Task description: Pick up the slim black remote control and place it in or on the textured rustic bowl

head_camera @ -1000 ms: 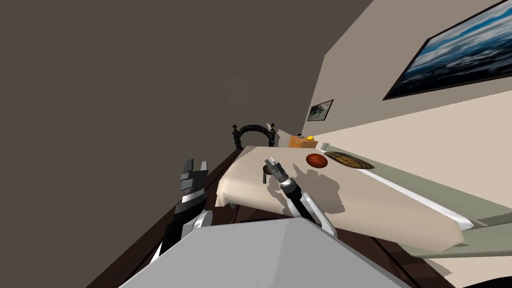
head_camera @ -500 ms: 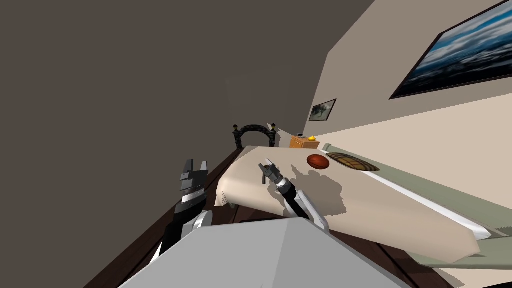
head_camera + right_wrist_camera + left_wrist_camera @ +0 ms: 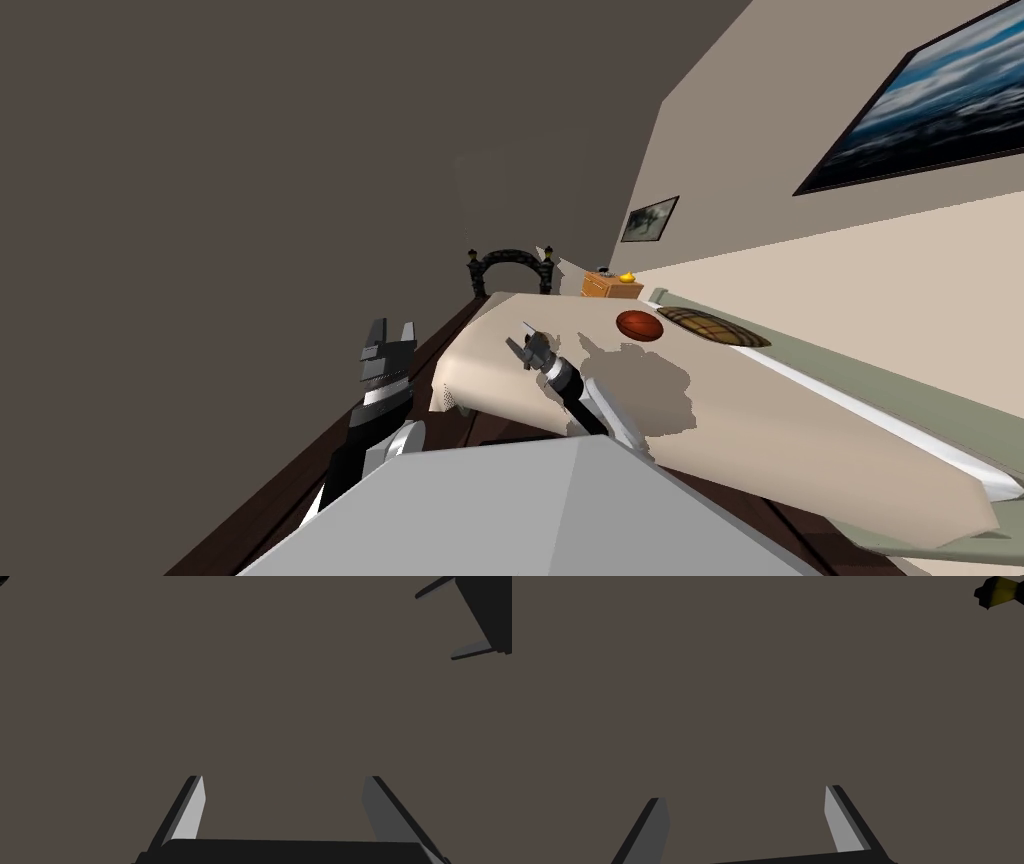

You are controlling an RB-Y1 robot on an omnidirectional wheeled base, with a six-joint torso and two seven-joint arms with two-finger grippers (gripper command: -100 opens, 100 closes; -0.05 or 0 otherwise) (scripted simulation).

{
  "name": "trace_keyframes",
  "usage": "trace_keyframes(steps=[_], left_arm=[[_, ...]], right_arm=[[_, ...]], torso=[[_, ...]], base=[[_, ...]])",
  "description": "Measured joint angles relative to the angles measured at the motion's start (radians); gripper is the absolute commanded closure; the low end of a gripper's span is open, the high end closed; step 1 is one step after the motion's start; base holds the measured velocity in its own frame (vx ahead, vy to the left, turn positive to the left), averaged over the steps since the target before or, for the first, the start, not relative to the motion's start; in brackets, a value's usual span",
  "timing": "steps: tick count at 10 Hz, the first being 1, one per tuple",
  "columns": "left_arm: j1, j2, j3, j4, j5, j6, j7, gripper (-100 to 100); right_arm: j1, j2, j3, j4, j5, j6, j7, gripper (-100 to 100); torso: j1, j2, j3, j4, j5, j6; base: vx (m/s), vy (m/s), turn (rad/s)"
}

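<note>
My right gripper (image 3: 520, 338) hovers over the near left part of a cream bed (image 3: 760, 420), pointing at the dark brown wall. Its fingers (image 3: 192, 811) stand wide apart in the right wrist view, with nothing between them. A round reddish-brown ball lies on the bed beyond and to the right of that gripper. My left gripper (image 3: 393, 328) is raised beside the bed's left edge, open and empty, and also faces the wall (image 3: 744, 793).
A plaid cushion (image 3: 712, 327) lies past the round thing. A dark arched headboard (image 3: 510, 268) and an orange nightstand (image 3: 610, 288) stand at the bed's far end. Dark wooden floor (image 3: 300, 470) runs between the bed and the brown wall (image 3: 250, 200).
My right gripper has swung left and slightly back over the bed, turning toward the wall. The head view has shifted a little. The left arm has stayed put.
</note>
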Motion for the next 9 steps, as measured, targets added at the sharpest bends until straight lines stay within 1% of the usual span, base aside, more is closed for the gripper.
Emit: trace_keyframes(steps=[1, 2, 3, 4, 5, 7, 8, 9], left_arm=[[0.000, 0.000, 0.000, 0.000, 0.000, 0.000, 0.000, 0], [0.000, 0.000, 0.000, 0.000, 0.000, 0.000, 0.000, 0], [0.000, 0.000, 0.000, 0.000, 0.000, 0.000, 0.000, 0], [0.000, 0.000, 0.000, 0.000, 0.000, 0.000, 0.000, 0], [0.000, 0.000, 0.000, 0.000, 0.000, 0.000, 0.000, 0], [0.000, 0.000, 0.000, 0.000, 0.000, 0.000, 0.000, 0], [0.000, 0.000, 0.000, 0.000, 0.000, 0.000, 0.000, 0], [0.000, 0.000, 0.000, 0.000, 0.000, 0.000, 0.000, 0]], right_arm=[[-0.011, -0.001, 0.011, 0.011, 0.034, -0.008, 0.000, -100], [-0.016, -0.001, 0.012, 0.018, 0.055, -0.013, 0.000, -100], [-0.040, -0.006, 0.017, 0.049, 0.079, -0.035, 0.003, -100], [-0.052, -0.004, 0.029, 0.065, 0.110, -0.048, 0.007, -100], [-0.051, -0.005, 0.034, 0.065, 0.132, -0.051, 0.008, -100], [-0.078, -0.006, 0.058, 0.108, 0.186, -0.084, 0.021, -100], [-0.081, -0.008, 0.062, 0.107, 0.211, -0.085, 0.019, -100], [-0.096, -0.016, 0.084, 0.113, 0.246, -0.091, 0.011, -100]], torso=[[0.000, 0.000, 0.000, 0.000, 0.000, 0.000], [0.000, 0.000, 0.000, 0.000, 0.000, 0.000], [0.000, -0.001, 0.000, 0.000, 0.000, 0.000], [0.000, 0.000, 0.000, 0.000, 0.000, 0.000], [0.001, 0.000, 0.000, 0.000, 0.000, 0.000], [0.000, 0.000, 0.000, 0.000, 0.000, 0.000], [0.001, 0.000, 0.000, 0.000, 0.000, 0.001], [0.001, -0.001, 0.000, 0.000, 0.000, 0.000]], base=[[0.010, -0.023, -0.008], [0.017, -0.034, 0.069], [0.015, -0.040, 0.047], [0.007, -0.020, 0.001], [0.016, -0.034, 0.074], [0.012, -0.027, 0.026], [0.022, -0.029, 0.072], [0.019, -0.038, 0.068]])
